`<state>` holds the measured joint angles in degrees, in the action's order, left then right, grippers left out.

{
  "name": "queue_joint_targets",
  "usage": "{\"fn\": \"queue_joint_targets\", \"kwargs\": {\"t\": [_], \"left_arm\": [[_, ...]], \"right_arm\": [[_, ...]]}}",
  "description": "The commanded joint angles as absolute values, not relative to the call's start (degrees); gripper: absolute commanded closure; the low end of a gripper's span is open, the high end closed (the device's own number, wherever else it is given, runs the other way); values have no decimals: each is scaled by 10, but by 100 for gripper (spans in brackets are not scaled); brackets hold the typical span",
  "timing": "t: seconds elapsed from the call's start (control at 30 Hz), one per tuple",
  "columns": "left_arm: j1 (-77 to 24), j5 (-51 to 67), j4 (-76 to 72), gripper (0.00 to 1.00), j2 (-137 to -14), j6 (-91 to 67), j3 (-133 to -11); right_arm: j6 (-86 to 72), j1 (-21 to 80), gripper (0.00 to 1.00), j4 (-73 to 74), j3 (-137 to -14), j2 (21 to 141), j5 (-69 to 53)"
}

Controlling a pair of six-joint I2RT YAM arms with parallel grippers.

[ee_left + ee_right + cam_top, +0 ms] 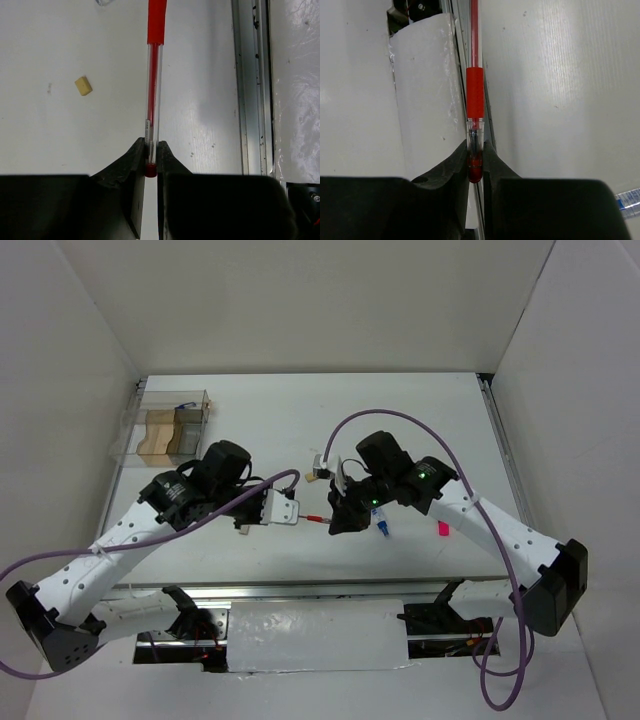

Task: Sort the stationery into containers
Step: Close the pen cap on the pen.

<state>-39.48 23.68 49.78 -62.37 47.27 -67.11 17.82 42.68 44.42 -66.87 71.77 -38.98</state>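
White table [280,420]: eraser block [83,85] in left wrist view, tube [627,204] in right

My left arm [150,530] stretches from its base at the near left toward the middle, elbow raised, wrist pointing right. My right arm [490,520] comes in from the near right, wrist pointing left. The two pincers face each other tip to tip, just apart. My left gripper [151,150] is pinched tight on one end of the thin red pen [154,90], and my right gripper [475,155] is clamped on the other end, so the pen bridges the gap between them.
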Motion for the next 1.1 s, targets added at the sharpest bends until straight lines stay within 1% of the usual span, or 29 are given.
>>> {"fn": "queue_joint_targets", "kwargs": {"t": [0.0, 0.47, 1.07], "left_arm": [[-429, 273, 425, 100, -633, 447, -694], [-443, 270, 366, 100, -633, 419, -680], [-450, 298, 360, 100, -637, 410, -691]], "right_arm": [[178, 444, 100, 394, -709, 728, -416], [171, 445, 100, 388, -711, 729, -439], [171, 450, 100, 388, -725, 741, -445]]}}
